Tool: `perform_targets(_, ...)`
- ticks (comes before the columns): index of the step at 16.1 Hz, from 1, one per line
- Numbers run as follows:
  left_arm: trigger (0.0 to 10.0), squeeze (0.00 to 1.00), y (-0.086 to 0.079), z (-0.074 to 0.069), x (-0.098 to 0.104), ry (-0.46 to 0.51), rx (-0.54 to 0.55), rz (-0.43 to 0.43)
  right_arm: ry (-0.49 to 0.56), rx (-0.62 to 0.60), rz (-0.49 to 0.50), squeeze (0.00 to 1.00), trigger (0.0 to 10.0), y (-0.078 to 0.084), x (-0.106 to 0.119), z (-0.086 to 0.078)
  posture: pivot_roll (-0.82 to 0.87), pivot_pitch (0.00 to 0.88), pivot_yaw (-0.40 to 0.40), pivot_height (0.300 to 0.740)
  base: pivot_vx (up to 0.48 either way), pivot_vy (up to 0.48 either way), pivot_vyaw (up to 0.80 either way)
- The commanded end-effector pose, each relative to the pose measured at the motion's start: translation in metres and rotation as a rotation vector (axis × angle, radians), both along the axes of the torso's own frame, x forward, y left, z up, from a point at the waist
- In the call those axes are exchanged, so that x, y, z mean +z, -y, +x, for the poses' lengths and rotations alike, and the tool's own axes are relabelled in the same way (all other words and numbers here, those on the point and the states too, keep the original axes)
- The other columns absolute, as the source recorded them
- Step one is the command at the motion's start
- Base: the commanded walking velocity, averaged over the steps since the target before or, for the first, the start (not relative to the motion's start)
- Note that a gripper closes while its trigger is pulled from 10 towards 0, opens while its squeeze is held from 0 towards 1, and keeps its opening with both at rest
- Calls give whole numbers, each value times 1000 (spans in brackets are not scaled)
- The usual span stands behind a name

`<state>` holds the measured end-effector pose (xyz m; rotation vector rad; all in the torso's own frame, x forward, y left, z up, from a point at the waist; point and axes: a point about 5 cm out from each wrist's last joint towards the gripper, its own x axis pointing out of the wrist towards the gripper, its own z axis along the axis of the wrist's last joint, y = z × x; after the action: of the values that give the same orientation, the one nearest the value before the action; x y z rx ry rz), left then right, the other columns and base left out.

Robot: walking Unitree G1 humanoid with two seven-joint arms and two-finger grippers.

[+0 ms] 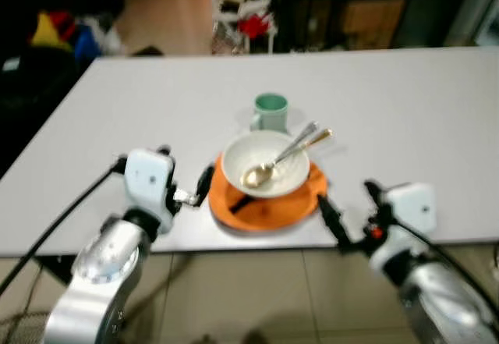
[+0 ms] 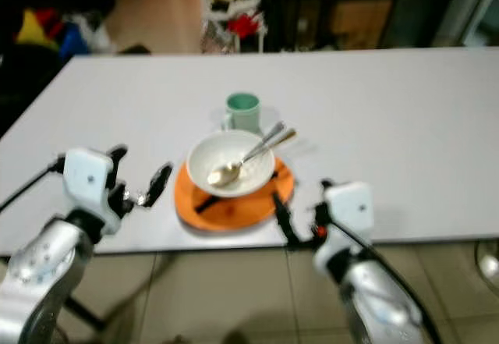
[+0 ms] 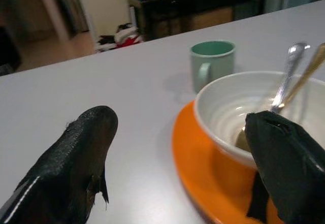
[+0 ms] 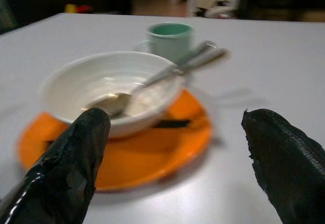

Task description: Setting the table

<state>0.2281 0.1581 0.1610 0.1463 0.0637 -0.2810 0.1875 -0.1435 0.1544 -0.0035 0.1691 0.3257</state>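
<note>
past the far edge of the counter there is a white rack (image 1: 243,24) with red and dark stuff on it. a yellow and blue heap (image 1: 62,33) sits left. tan floor tiles (image 1: 257,297) lie below.

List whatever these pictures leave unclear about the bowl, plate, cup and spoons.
- Orange plate: its centre is hidden under the white bowl in the eye views; a dark mark shows beside the bowl, too blurred to identify.
- Spoons: two handles show, but the second spoon's head is hidden behind the first.
- Green cup: its inside bottom is hidden by its rim in the left wrist view.
- Plate's near edge: covered by the left gripper's finger there.
</note>
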Motion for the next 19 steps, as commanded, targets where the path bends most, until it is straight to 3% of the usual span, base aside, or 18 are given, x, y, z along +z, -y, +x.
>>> perform_targets(1,10000,0,1,0,3,10,-1,-1,7,3,1,0,10000,1,2,0,97,0,54,740,0,-319,0)
perform_targets(6,10000,0,1,-2,2,3,-3,-1,-12,10,11,0,10000,0,-1,-2,102,0,52,740,0,-316,0)
perform_targets(13,10000,0,-1,-4,-2,-16,-10,-4,3,-20,-31,0,10000,10,-4,-1,107,0,48,740,0,-318,0)
perform_targets(14,10000,0,-2,-5,-3,-16,-10,-2,2,4,-51,914,10000,8,-5,-2,108,0,47,740,0,-315,0)
perform_targets(15,10000,0,-2,-5,-3,-15,-11,-1,5,17,-52,1000,10000,8,-6,-2,109,0,47,740,0,-262,0)
perform_targets(19,10000,0,-2,-6,-5,-29,-13,-9,63,0,-19,1000,10000,9,-3,-2,109,0,47,740,0,0,200)
